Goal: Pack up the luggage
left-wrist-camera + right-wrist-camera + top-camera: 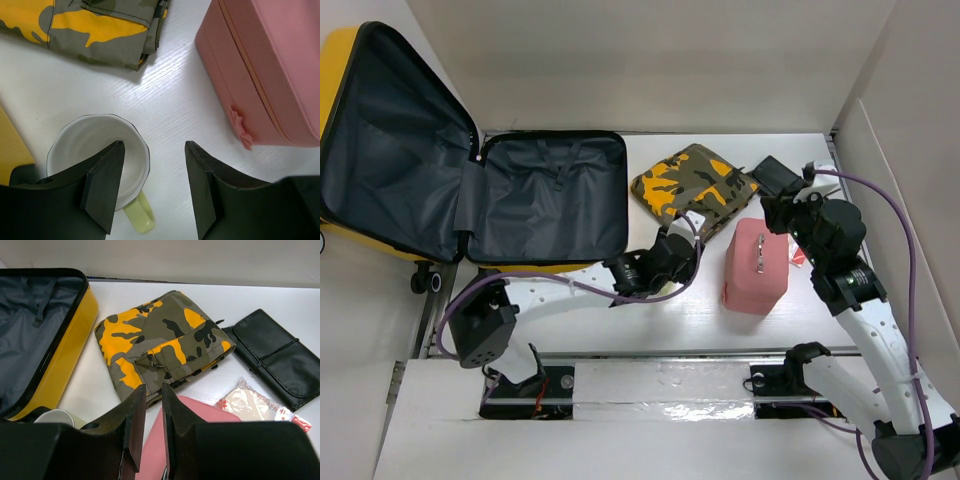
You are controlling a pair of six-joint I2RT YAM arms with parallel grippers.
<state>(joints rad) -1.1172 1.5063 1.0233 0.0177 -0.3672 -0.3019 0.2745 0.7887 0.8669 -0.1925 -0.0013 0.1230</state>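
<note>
no brand or wording can be read anywhere; the print on the small packet (250,405) beside the black pouch (277,357) is too small to make out. the table (670,320) is white with a faint wood grain, and a metal rail (660,352) runs along its near edge. plain pale panels (650,60) close in the far side and both flanks.

the yellow suitcase (550,210) lies open at the far left of the table. its dark-lined base is flat and its lid leans back past the left edge, and a wheel (425,280) shows at the near corner. a camouflage pouch (695,190) lies just right of it, with a pink case (757,265) nearer and further right.

the left gripper (154,150) hangs low over the table between the suitcase and the pink case. its fingers are about half open, one over the bowl of a white mug (95,145) with a pale yellow-green handle, the other over bare table, and they grip nothing. the right gripper (153,390) hovers above the far end of the pink case. its fingers stand a narrow slit apart with nothing between them.
</note>
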